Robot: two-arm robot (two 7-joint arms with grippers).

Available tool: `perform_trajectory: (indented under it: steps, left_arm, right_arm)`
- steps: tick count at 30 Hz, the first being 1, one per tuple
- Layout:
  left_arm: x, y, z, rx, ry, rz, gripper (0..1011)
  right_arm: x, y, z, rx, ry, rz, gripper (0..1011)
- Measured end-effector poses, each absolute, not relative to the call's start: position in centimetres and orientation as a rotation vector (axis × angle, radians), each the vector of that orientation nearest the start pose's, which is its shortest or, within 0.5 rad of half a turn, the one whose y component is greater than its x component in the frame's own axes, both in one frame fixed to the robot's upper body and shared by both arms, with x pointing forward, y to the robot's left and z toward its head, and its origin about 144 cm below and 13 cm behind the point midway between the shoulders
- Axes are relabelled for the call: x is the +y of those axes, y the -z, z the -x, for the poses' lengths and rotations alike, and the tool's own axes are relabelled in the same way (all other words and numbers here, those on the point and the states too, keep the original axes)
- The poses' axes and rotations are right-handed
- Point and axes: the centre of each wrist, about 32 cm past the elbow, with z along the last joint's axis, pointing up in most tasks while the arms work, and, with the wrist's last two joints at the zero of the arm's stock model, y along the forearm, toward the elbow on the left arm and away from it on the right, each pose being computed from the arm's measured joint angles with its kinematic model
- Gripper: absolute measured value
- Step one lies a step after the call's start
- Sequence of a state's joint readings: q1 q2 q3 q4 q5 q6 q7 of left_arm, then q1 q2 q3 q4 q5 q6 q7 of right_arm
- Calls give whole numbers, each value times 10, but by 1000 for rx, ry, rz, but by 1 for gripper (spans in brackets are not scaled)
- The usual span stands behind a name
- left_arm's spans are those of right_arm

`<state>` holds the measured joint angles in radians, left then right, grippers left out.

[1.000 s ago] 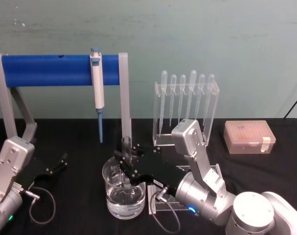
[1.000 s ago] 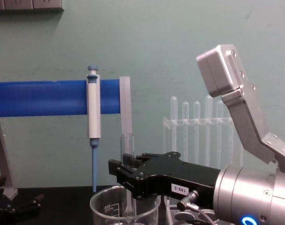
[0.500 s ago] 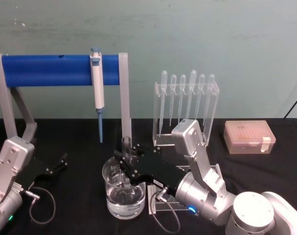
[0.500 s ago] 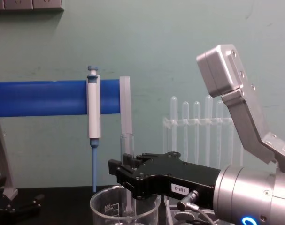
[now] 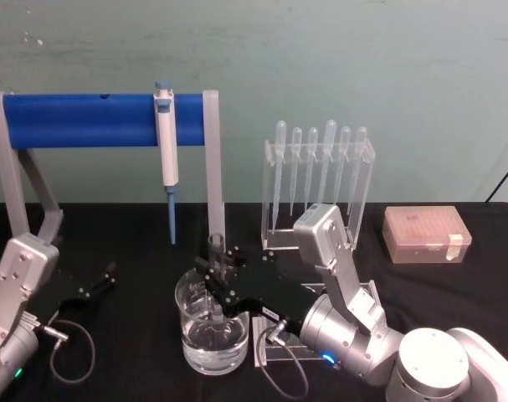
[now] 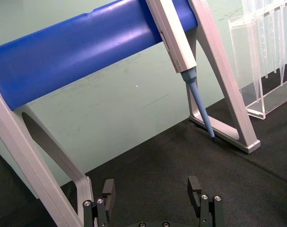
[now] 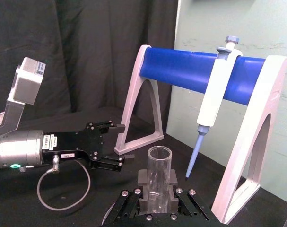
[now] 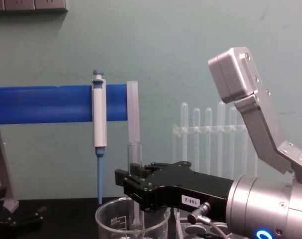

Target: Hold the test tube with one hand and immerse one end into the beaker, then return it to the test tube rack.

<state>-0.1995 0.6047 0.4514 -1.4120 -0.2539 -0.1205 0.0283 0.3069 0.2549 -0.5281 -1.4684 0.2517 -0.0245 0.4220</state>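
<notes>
Black cloth (image 5: 454, 293) covers the table, with a plain green wall (image 5: 320, 59) behind and a dark curtain (image 7: 86, 56) on the left side of the room in the right wrist view. Biggest item is the blue bar stand (image 5: 78, 120) on grey legs, far left, with the blue-and-white pipettor (image 5: 166, 151) hanging tip-down off its right end. Right of it at the far edge is a clear pipette rack (image 5: 319, 180) holding a row of bulb-topped pipettes, and a pink tip box (image 5: 426, 234) sits far right, well apart from the rest. The right arm (image 5: 346, 293) comes in from near right and reaches left over the beaker (image 5: 191, 335), which stands near centre with clear liquid in the bottom. The right gripper (image 5: 216, 280) is clamped on the test tube (image 8: 135, 152), which is upright with its open rim above the fingers and its lower end down inside the beaker, below the rim. I can't tell whether the end is actually in the liquid. The left gripper (image 5: 99, 282) is parked low at near left, fingers spread with nothing between them, and its grey cable (image 5: 69, 347) loops on the cloth. Versus half a second and a second ago I can make out no real change: the tube rim is at the same height in the chest view, the right gripper has the same clamp in the same place, and the left arm hasn't moved.
</notes>
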Motion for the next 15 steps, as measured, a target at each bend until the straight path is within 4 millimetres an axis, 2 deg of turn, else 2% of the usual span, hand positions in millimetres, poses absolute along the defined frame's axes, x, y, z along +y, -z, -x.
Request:
perform_trajectory:
  steps: [15]
  left_arm:
    - [310, -1140, -489, -285, -1248, -304, 1000]
  right_arm:
    - [-152, -1181, -509, -135, 671, 31, 233]
